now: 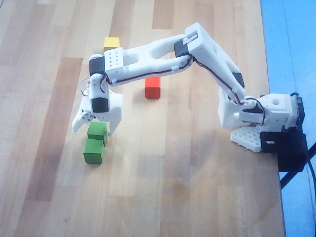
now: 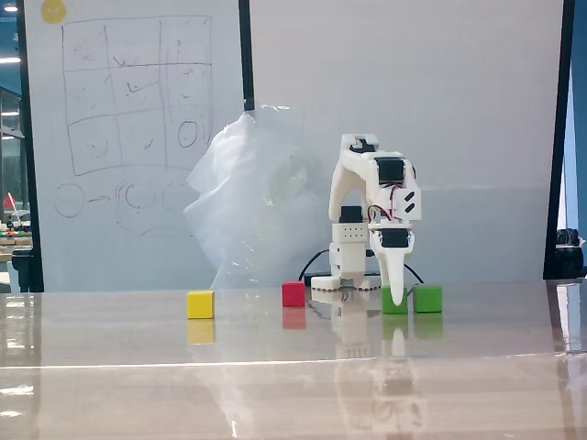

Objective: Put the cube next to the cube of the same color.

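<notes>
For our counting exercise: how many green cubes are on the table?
2. One green cube sits between the open gripper fingers; the other green cube touches it, just below in the overhead view.

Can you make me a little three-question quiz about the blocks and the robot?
1. True or false: the two green blocks sit right beside each other.
2. Which block is farthest from the tool in the overhead view? A red, B yellow, C green.
3. Fill in: the tool is around a ___ block.

Key:
1. True: one green block is next to the other green block.
2. B, the yellow block; the red block is nearer.
3. Green; the tool straddles it.
</notes>
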